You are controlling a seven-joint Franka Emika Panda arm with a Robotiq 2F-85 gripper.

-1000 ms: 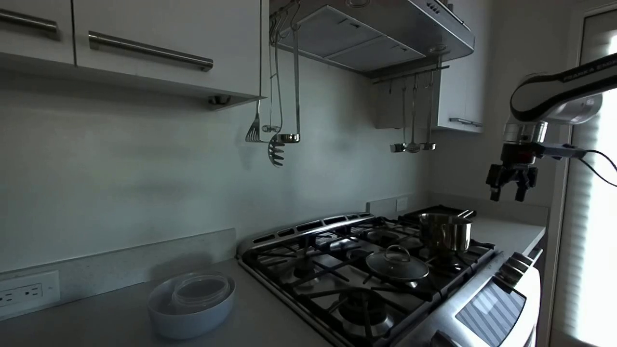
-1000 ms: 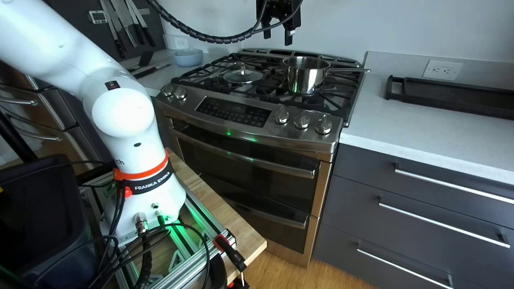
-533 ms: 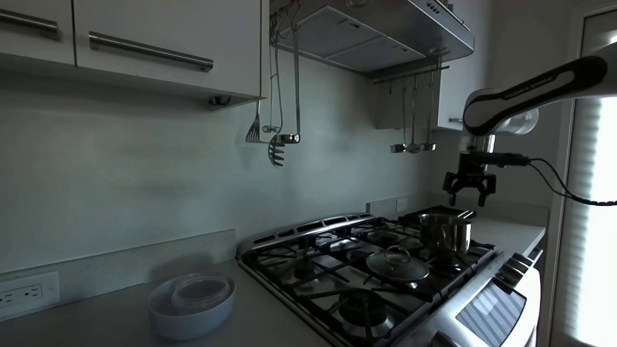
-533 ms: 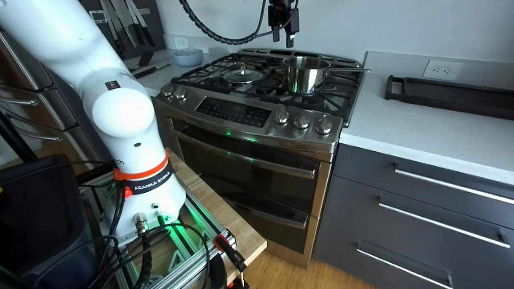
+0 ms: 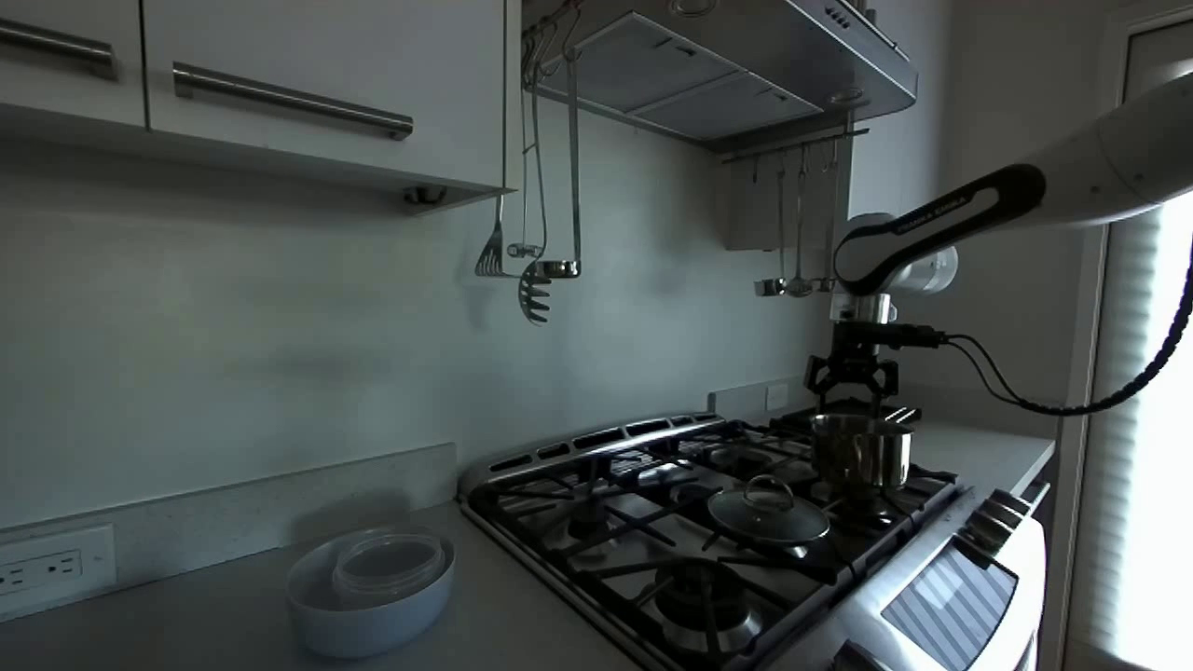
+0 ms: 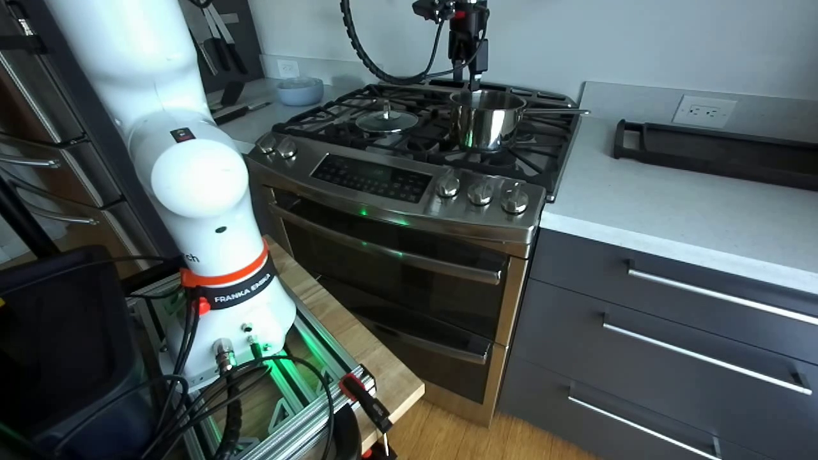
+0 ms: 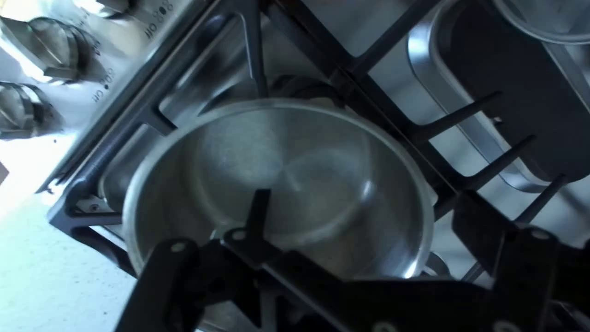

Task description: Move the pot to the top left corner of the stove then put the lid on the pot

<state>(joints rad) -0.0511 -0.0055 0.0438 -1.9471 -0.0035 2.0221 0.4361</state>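
The pot (image 5: 859,461), shiny steel with straight sides, stands on a burner at the front of the stove (image 6: 409,211); in an exterior view its handle (image 6: 556,111) points right. Beside it on the grates rests the lid (image 6: 386,121), flat glass with a metal rim and a loop-like knob. Its edge also enters the wrist view at the top right. My gripper (image 5: 849,410) hangs pointing down just over the pot's rim, jaws wide apart and nothing between them. In the wrist view one fingertip (image 7: 262,203) overlaps the pot's interior, the other lies past the rim. Contact cannot be told.
A white bowl (image 5: 368,610) with a smaller container inside sits on the counter beside the stove. Overhead are the range hood (image 5: 839,56) and hanging utensils (image 5: 574,186). A long black tray (image 6: 728,153) lies on the counter at the opposite side.
My gripper has come down and across, from high beside the stove to right above the pot, its jaws staying apart. Pot and lid have not moved.
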